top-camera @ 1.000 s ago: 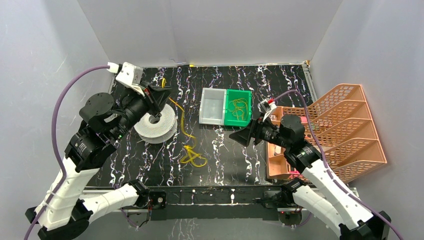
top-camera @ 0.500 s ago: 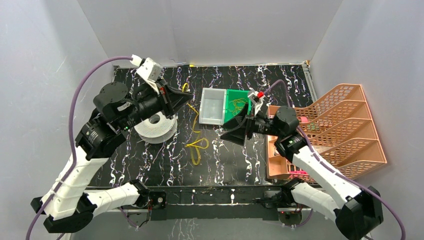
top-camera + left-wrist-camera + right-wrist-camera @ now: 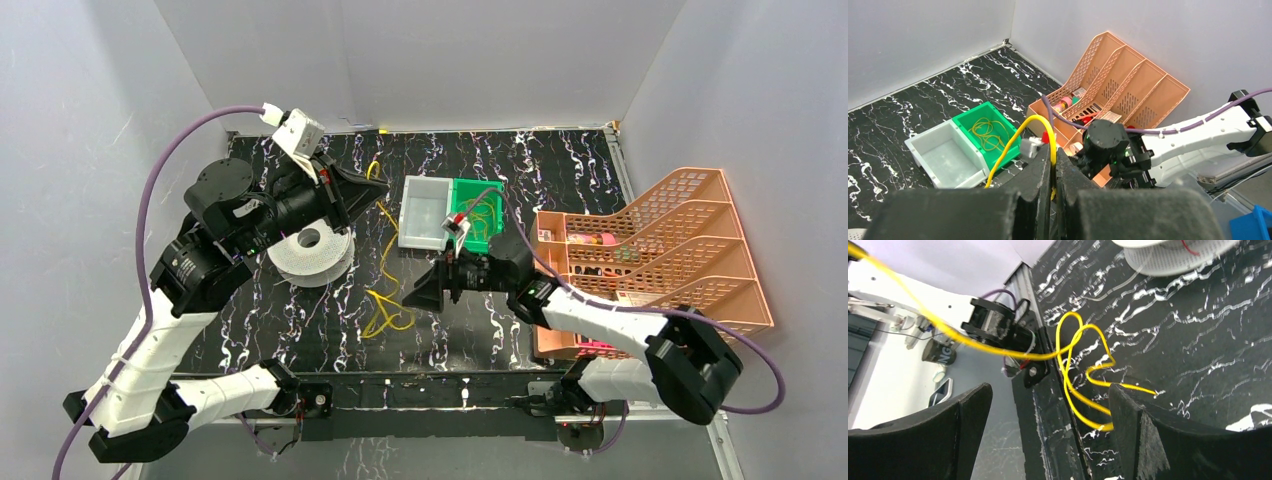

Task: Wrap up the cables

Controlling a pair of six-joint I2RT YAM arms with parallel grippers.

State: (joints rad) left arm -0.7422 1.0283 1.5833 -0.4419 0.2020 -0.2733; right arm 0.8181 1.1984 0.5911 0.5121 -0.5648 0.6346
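While the black marbled table (image 3: 560, 180) carries the white spool (image 3: 312, 256) at its left, the step in hand looks like gathering; one yellow cable (image 3: 1037, 118) hangs from the left gripper (image 3: 383, 190), pinched between its fingers, down to loose loops; the right gripper (image 3: 1048, 410), jaws spread, hovers beside them; next it probably needs to catch the slack.

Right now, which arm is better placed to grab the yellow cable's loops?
Right: the right gripper, open, hovers beside the loops of the yellow cable; the left gripper is shut on it higher up.
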